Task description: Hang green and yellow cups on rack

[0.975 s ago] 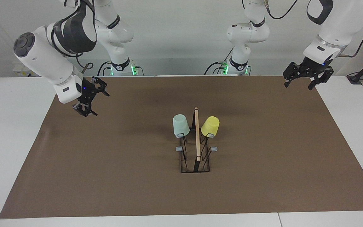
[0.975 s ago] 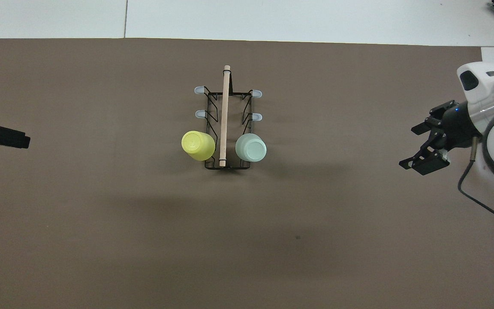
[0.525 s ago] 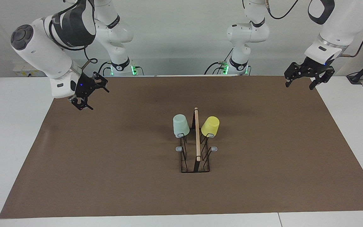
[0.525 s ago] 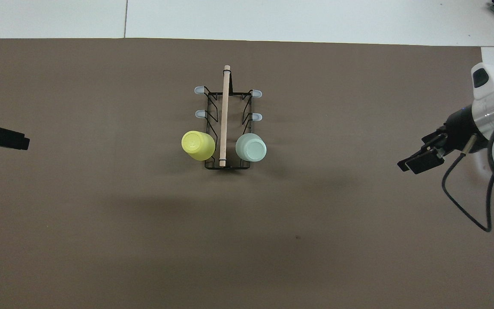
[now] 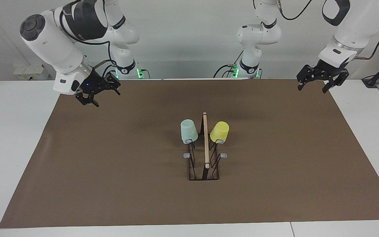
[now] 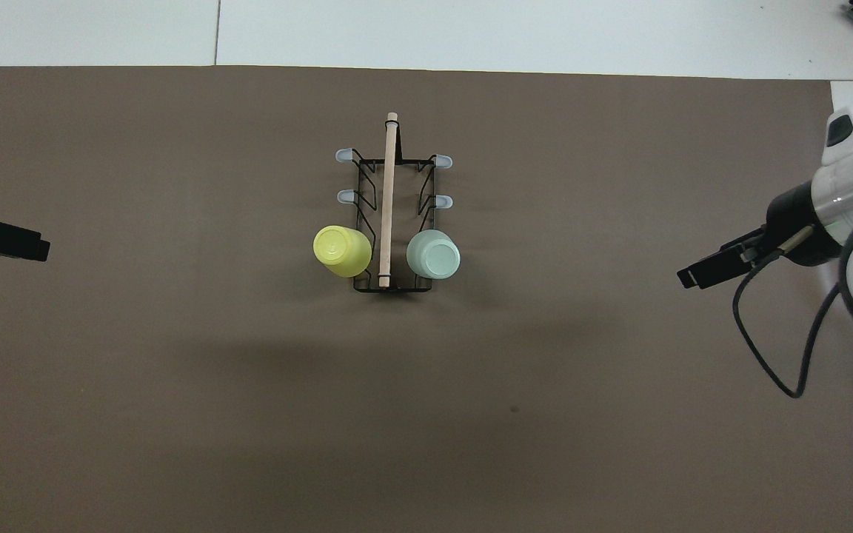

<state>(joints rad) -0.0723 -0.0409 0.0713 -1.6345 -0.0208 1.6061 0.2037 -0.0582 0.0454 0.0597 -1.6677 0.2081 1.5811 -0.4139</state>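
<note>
The black wire rack [image 5: 206, 149] [image 6: 388, 185] with its wooden top rod stands mid-mat. A pale green cup [image 5: 188, 131] [image 6: 433, 254] hangs upside down on the prong nearest the robots, on the right arm's side. A yellow cup [image 5: 219, 132] [image 6: 341, 251] hangs the same way on the left arm's side. My right gripper [image 5: 99, 94] [image 6: 706, 271] is open and empty, raised over the mat near the edge on its own side. My left gripper [image 5: 312, 88] [image 6: 4, 243] hangs open and empty over the mat's edge at its own end.
A brown mat [image 5: 110, 171] covers the white table [image 5: 12, 131]. Bare grey-tipped prongs [image 5: 186, 155] [image 5: 223, 155] stick out of the rack, farther from the robots than the cups. A cable [image 6: 767, 355] loops from the right wrist.
The right gripper has risen and drawn back toward its base, turning as it went. The left gripper has barely shifted. Cups and rack have stayed put.
</note>
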